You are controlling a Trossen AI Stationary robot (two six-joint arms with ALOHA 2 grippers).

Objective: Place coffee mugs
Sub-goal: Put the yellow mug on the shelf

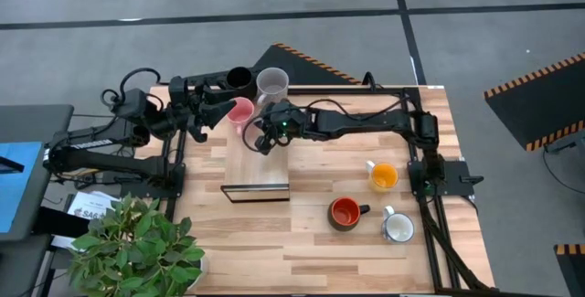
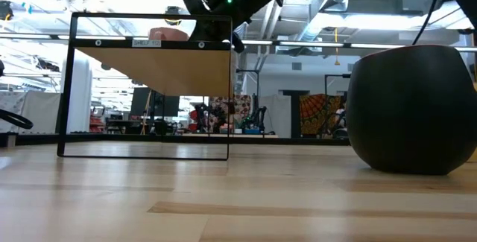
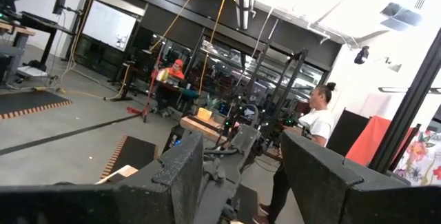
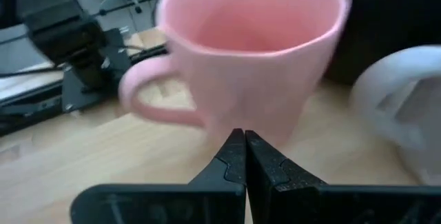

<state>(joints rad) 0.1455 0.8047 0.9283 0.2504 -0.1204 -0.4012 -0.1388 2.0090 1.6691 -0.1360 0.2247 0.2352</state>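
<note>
The pink mug (image 1: 240, 111) (image 4: 251, 45) stands upright on the raised wooden shelf (image 1: 259, 155), with its handle (image 4: 141, 100) out to one side. The black mug (image 1: 239, 79) and the pale grey mug (image 1: 272, 83) (image 4: 406, 107) stand just beyond it at the far end. My right gripper (image 1: 260, 140) (image 4: 244, 156) is shut, its tips at the foot of the pink mug's near side. My left gripper (image 1: 218, 107) (image 3: 241, 148) is open, close to the pink mug's left, with nothing showing between its fingers. The orange-yellow mug (image 1: 383, 176), red-orange mug (image 1: 345, 212) and white mug (image 1: 398, 228) stand on the table's right near part. My right gripper points its shut fingertips (image 4: 234, 148) at the pink mug's lower wall (image 4: 255, 117) from the near side. I cannot tell whether they touch it. My left gripper's tips lie beside the mug in the high view, and touch cannot be told there either.
The shelf's black front frame (image 1: 256, 191) (image 2: 145, 86) stands mid-table. A dark rounded vessel (image 2: 411, 108) fills the low view's right. A potted plant (image 1: 137, 242) sits at the near left corner. People (image 3: 317, 124) are in the room beyond. Bare wood lies near the table's near edge (image 1: 302, 260).
</note>
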